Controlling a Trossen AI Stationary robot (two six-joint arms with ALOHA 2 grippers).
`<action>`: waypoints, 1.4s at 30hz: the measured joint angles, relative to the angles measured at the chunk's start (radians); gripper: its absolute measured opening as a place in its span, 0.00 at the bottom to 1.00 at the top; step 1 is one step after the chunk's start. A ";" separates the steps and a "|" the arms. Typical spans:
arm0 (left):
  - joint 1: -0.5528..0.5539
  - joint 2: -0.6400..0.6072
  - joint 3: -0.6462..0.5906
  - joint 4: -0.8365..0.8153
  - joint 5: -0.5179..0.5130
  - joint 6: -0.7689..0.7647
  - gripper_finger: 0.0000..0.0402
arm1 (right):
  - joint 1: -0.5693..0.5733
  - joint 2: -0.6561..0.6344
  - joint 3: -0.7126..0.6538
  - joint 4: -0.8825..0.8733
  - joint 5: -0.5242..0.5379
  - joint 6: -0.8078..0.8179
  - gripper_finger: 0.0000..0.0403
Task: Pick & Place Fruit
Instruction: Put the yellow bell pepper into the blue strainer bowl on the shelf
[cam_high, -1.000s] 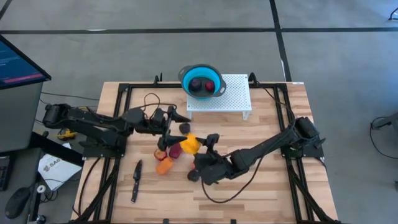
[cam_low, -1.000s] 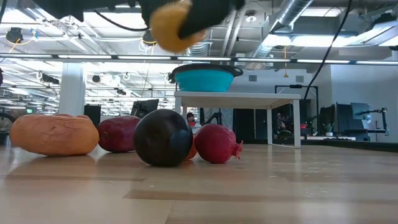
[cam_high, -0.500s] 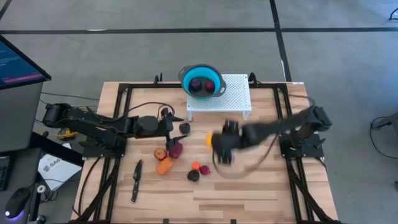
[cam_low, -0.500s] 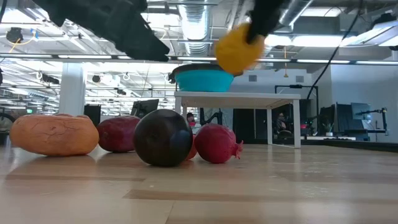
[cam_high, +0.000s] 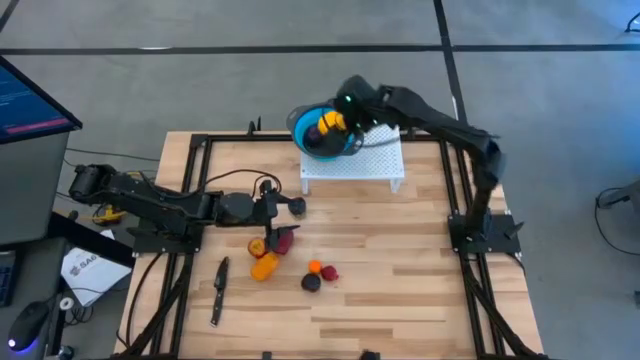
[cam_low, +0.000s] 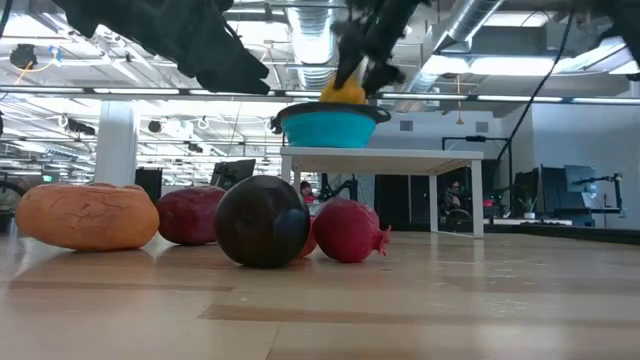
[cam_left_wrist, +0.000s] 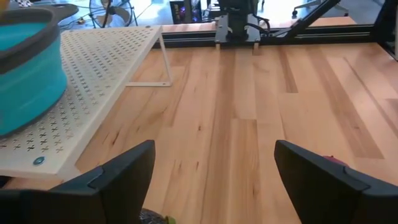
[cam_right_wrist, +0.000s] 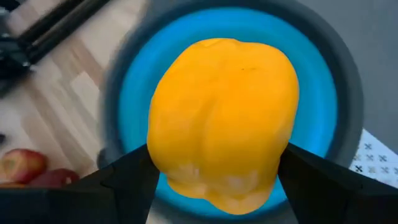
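So you've got the wooden table (cam_high: 400, 260) with the white perforated stand (cam_high: 375, 160) at the far edge, and the blue bowl (cam_high: 300, 128) sitting on the stand's left end. Your right arm is stretched all the way out over that bowl, and the right gripper (cam_high: 336, 122) is clamped on the yellow fruit (cam_high: 328, 124). In the right wrist view, the yellow fruit (cam_right_wrist: 222, 121) sits right between both fingers with the bowl's blue ring all around it, so you're lined up pretty well. From table height, it hangs just above the rim.

For the drop, I'd bring it down a touch more before letting go, so it lands inside rather than bouncing off the rim. Something dark already seems to be in the bowl, so expect a little roll. Open the jaws cleanly and lift straight up; don't sweep sideways or you'll nudge the bowl on the stand.

Your left gripper (cam_high: 275, 205) is well above the table with its jaws apart and nothing between them, just beside the dark fruit (cam_high: 296, 205).

The rest of the fruit is still on the wood: a red and a purple piece (cam_high: 280, 240) near that gripper, an orange one (cam_high: 264, 266), and a small cluster (cam_high: 318, 274) nearer the middle. Leave the black knife (cam_high: 218, 290) alone.
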 joint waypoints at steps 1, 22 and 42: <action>0.000 0.000 0.000 0.000 0.000 0.000 0.80 | -0.018 0.033 0.031 -0.002 -0.017 0.000 0.72; 0.000 0.000 0.000 0.001 0.000 -0.004 0.79 | -0.075 0.221 0.270 -0.080 -0.136 0.008 0.72; 0.000 0.000 0.000 0.001 0.000 -0.005 0.79 | -0.104 0.221 0.270 -0.083 -0.130 0.022 0.76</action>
